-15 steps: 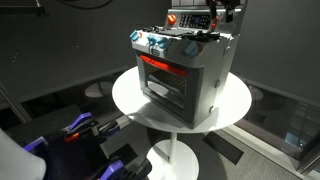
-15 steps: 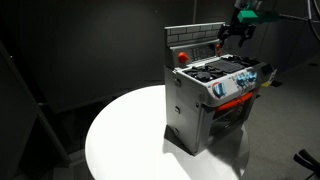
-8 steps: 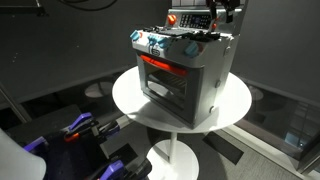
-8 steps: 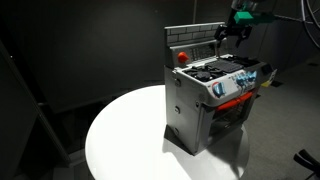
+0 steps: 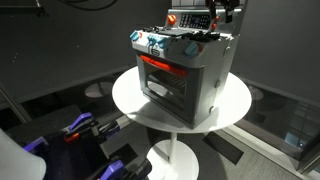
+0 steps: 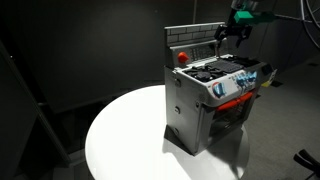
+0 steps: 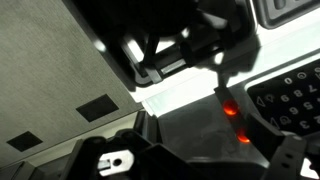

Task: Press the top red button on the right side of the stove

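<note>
A toy stove (image 5: 185, 65) stands on a round white table (image 5: 130, 100); it also shows in the other exterior view (image 6: 215, 95). My gripper (image 5: 218, 14) hangs at the right end of the stove's grey back panel (image 6: 195, 40), as both exterior views show (image 6: 229, 34). In the wrist view two glowing red buttons sit one above the other: the top one (image 7: 229, 106) and the lower one (image 7: 243, 137). One dark fingertip (image 7: 220, 85) is beside the red buttons. My gripper (image 7: 180, 75) looks open, holding nothing.
A larger red knob (image 6: 182, 56) sits at the other end of the back panel, also in an exterior view (image 5: 171, 19). Blue knobs (image 5: 152, 44) line the stove's front. Dark floor surrounds the table; robot parts (image 5: 80, 130) lie low beside it.
</note>
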{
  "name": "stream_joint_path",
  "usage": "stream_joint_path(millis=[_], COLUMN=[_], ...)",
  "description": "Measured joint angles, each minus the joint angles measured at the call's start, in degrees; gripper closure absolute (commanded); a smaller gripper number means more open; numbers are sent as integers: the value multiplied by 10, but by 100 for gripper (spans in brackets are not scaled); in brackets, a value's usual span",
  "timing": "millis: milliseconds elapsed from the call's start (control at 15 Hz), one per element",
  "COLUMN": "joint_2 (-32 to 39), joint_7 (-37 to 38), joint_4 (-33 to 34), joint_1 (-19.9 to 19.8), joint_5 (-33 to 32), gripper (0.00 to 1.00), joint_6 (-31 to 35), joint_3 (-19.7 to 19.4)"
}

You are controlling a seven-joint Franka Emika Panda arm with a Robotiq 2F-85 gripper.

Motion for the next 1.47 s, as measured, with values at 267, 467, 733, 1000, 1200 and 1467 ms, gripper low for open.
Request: stream_joint_path(millis=[267, 467, 733, 1000, 1200, 1467], joint_2=[-26, -59, -109, -166, -216, -286], joint_7=[-22, -57, -97, -147, -195, -252], joint_4=[-11, -33, -77, -133, -186, -253], joint_1=[0, 0, 0, 0, -1, -1], joint_5=[3, 11, 16, 18, 23, 23], gripper=[0, 0, 0, 0, 0, 0], joint_6=[-50, -109, -189, -233, -234, -231], joint_3=[1, 4, 6, 6, 6, 6])
